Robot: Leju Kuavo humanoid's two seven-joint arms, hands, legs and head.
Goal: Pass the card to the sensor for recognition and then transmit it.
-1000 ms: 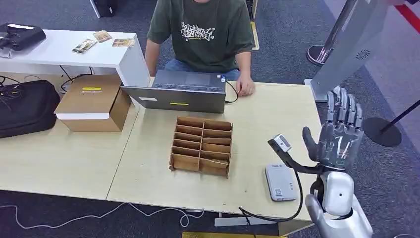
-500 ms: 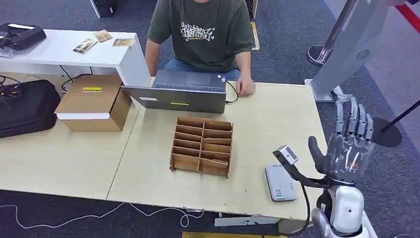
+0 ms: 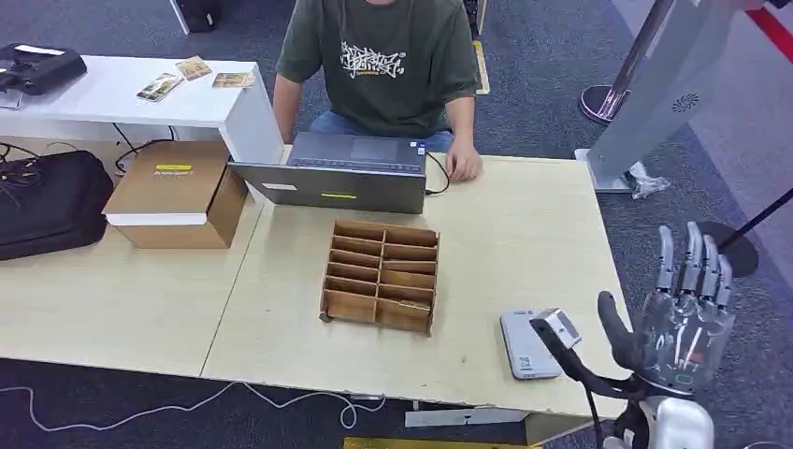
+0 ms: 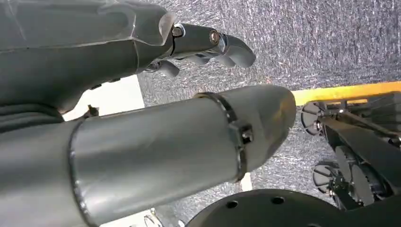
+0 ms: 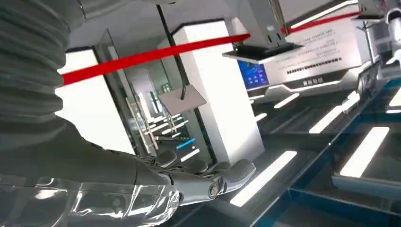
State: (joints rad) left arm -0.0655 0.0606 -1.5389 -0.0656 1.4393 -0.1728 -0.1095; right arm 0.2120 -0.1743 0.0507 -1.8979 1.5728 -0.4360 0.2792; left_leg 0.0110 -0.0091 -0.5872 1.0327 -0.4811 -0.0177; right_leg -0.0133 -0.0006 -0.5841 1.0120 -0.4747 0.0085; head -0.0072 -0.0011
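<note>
Right hand (image 3: pixel 683 327) open, empty

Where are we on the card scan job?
Nothing looks done. The raised right hand, fingers spread, holds no card, and the left hand hangs over the floor. The flat grey sensor box lies bare near the light wooden table edge. Fetching, scanning and passing remain.

grey sensor (image 3: pixel 526 344) flat near table edge

light: bright, even, overhead | shadows: soft | glare: ceiling strips in right wrist view | focus: head view sharp
</note>
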